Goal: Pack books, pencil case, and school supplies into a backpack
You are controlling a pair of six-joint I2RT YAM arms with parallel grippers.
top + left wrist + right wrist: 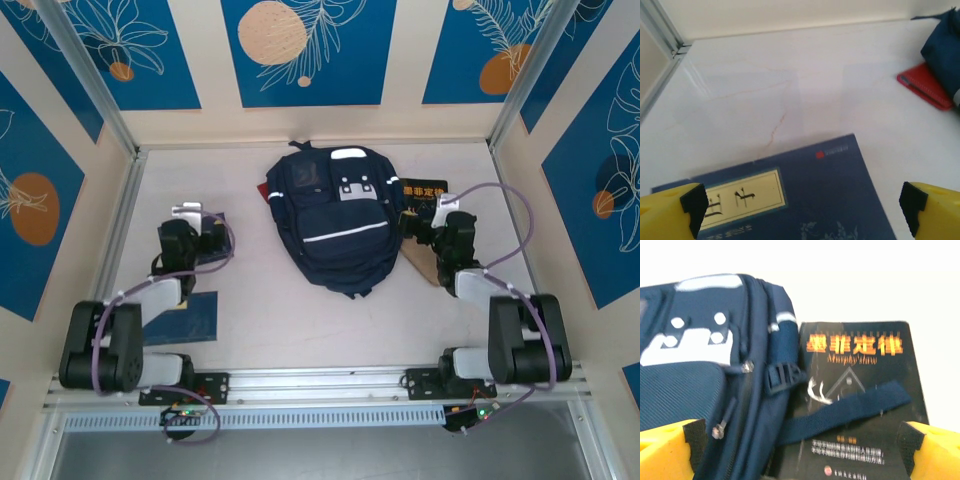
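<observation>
The backpack lies flat in the middle of the top view. One strap trails across the black book, which sits just to the pack's upper right. The right gripper hovers over that book and the pack's edge, jaws wide apart and holding nothing. At left, the left gripper hangs equally wide and empty above the dark blue book. A red item lies against the backpack's upper left side.

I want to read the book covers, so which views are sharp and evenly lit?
Top external: sharp, even light, but the black book is tiny. Left wrist: blue book slightly soft, with a faint sheen on the table. Right wrist: blurred; backpack and black book title soft-edged, background blown out white.
</observation>
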